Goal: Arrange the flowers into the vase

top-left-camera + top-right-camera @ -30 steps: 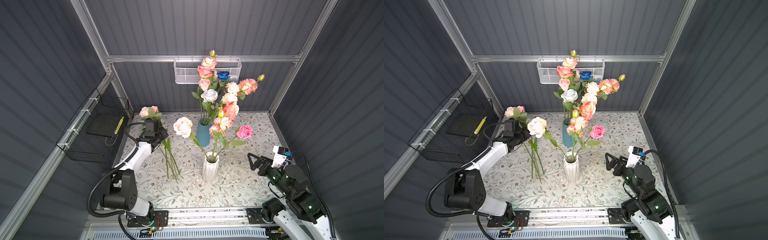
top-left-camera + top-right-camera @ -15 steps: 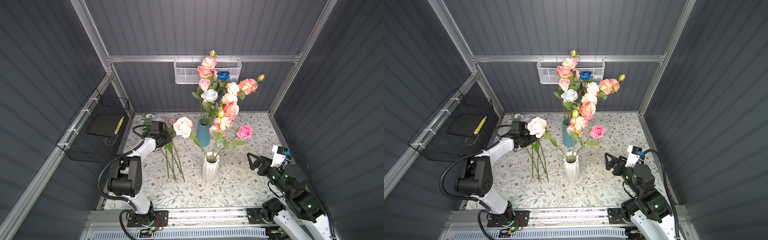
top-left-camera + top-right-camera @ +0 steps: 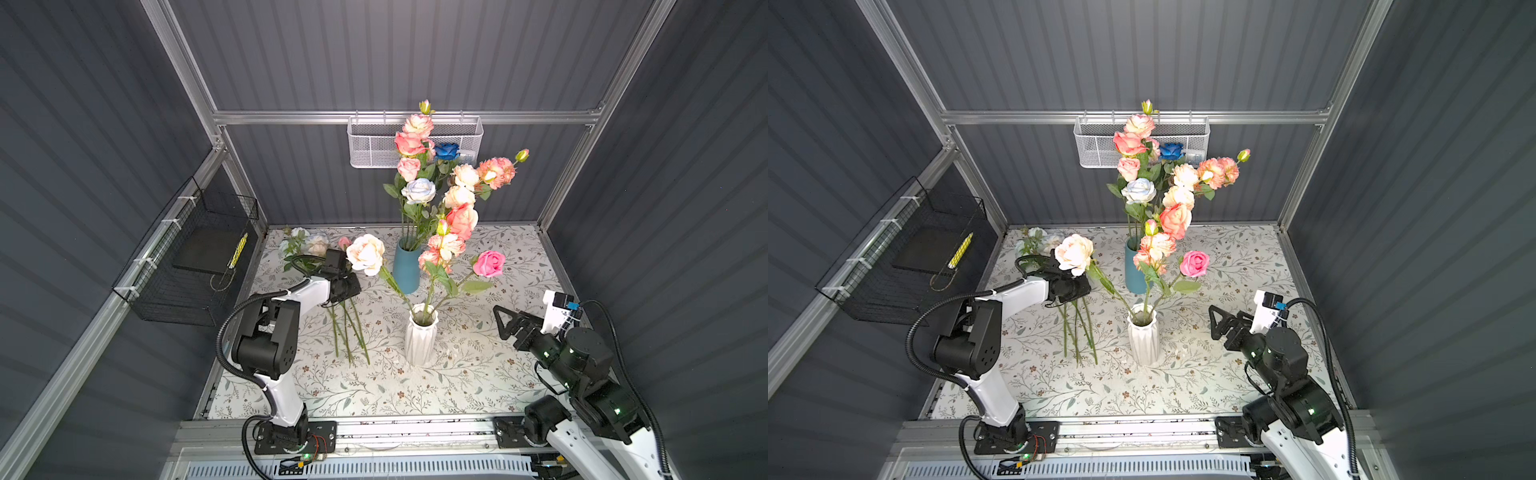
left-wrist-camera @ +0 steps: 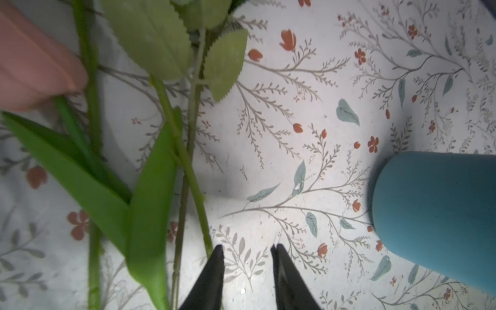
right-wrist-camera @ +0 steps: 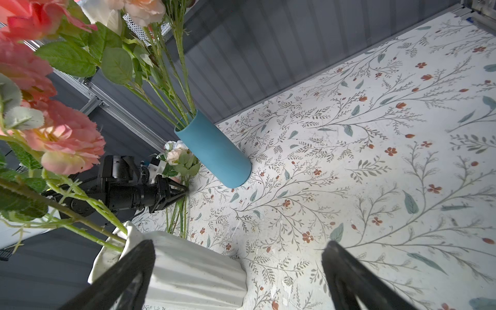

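L gripper, jaws slightly apart w/ nothing between, hovers just beside loose flowers lying on the table, near the blue vase. R gripper, jaws wide and empty, sits by the white vase; both vases hold blooms.

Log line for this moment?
left hand: open, at loose flowers on table | right hand: open, empty, beside white vase

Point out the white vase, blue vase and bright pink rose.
white vase (image 3: 420,338), in a top view, ribbed body
blue vase (image 3: 405,270), in a top view, side wall
bright pink rose (image 3: 489,263), in a top view, bloom centre
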Controlling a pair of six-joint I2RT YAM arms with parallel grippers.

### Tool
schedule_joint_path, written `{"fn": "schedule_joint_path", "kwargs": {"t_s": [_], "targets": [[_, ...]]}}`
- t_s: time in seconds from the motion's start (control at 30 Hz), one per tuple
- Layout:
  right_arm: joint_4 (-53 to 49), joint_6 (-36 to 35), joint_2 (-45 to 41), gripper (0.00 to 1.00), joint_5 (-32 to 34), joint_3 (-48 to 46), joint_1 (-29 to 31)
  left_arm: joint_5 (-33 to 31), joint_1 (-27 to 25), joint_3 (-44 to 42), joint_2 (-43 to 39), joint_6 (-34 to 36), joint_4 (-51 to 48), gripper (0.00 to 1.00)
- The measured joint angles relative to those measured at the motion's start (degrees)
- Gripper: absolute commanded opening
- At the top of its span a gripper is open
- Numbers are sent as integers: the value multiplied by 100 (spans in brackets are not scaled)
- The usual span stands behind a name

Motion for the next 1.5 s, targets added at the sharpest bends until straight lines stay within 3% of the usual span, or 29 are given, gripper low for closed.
{"fn": "schedule_joint_path", "kwargs": {"t_s": [0.23,0.47,0.67,1.1,1.37,1.5], "targets": [[0,0,-26,99,0,-15,0,-221,-28,-127,57,-44,11,31],[-4,-2,-35,99,2,-24,0,-326,-74,-551,-225,-203,256,39],[-4,2,-39,99,2,-26,0,-380,-92,-632,-756,-229,291,39],[-9,2,-68,99,2,-31,0,-514,-92,-1029,-741,-271,319,36],[-7,2,-92,99,2,-39,0,-588,-92,-1040,-505,-291,367,21],[-9,2,-94,99,7,-39,0,-647,-92,-1038,-424,-282,422,5]]}}
